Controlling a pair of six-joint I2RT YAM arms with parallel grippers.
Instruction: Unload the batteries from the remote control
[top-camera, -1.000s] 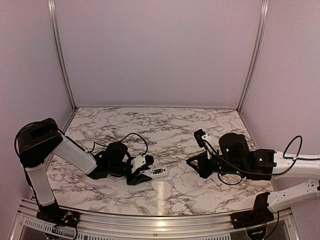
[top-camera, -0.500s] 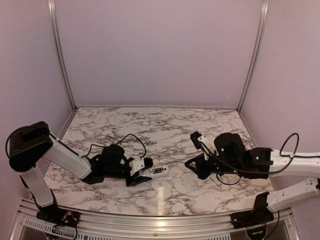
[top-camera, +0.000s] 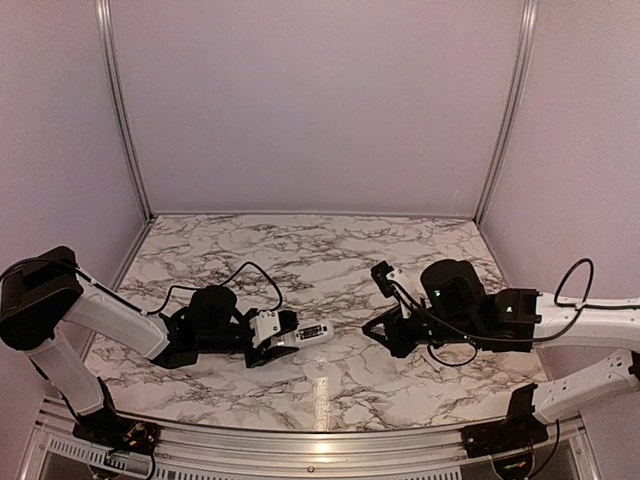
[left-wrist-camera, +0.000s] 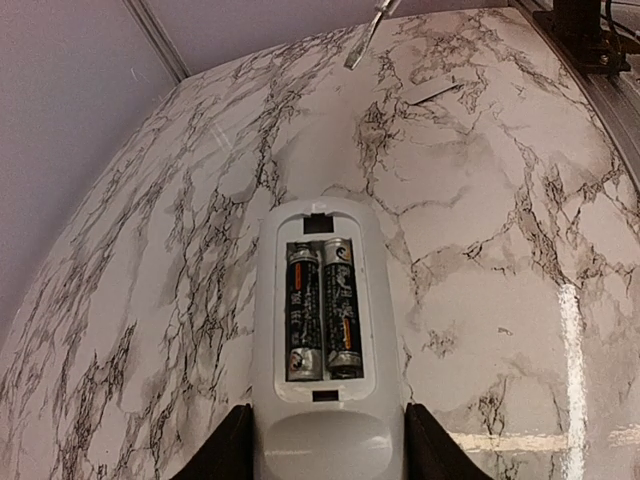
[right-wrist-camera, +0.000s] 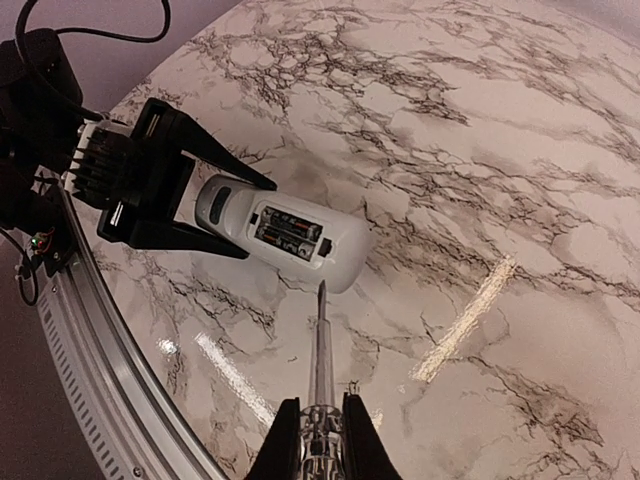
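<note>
I see the slim white plastic remote control (top-camera: 306, 335) low over the left-centre of the white marble-patterned table (top-camera: 330, 250), with its back face turned up and the cover off. In the open dark recess lie 2 small dark cylindrical batteries (left-wrist-camera: 322, 308), side by side and lengthwise, each with a lighter metal end and orange print on its label. A small square notch sits at the far end of the recess and a slot at the near end. My left claw (left-wrist-camera: 325, 455) is clamped on the remote's rounded near end, 1 black finger against each long side. I cannot tell whether the far end of the remote touches the table. My right claw (right-wrist-camera: 320, 440) is closed on a thin grey metal stick (right-wrist-camera: 320, 350) that points at the remote. In the right wrist view the stick's tip is just beside the remote's long edge, near the battery recess, not touching it.
</note>
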